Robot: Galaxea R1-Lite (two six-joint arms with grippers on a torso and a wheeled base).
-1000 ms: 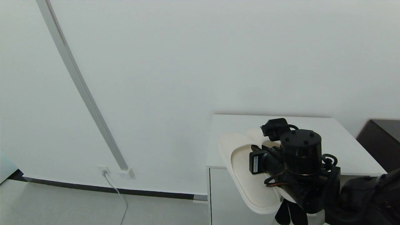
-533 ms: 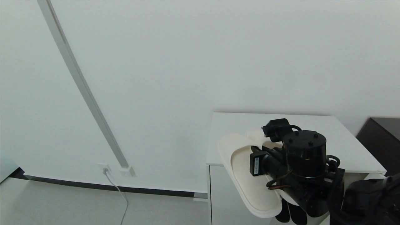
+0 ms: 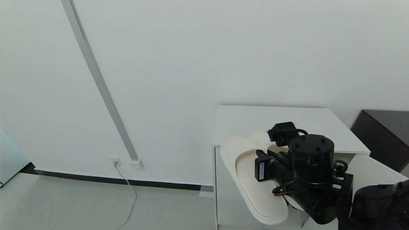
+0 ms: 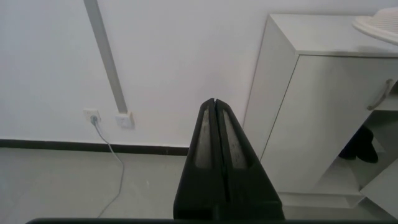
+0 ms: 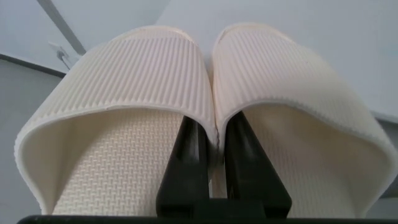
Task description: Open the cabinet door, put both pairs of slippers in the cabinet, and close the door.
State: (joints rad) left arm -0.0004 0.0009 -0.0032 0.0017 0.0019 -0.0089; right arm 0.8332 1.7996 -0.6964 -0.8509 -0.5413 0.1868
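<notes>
- I find the right gripper (image 5: pixel 214 134) with its jaws clamped on the adjoining inner walls of the cream pair of slippers (image 5: pixel 124 81).
- The left gripper (image 4: pixel 214 124) has its jaws pressed flat together.
- I see the pair held at five o'clock in the head view, in front of the white cabinet (image 3: pixel 271 119).

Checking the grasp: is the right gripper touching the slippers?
Touching. Right wrist view: the right gripper clamps the adjoining upper edges of the slippers, with no gap.
</notes>
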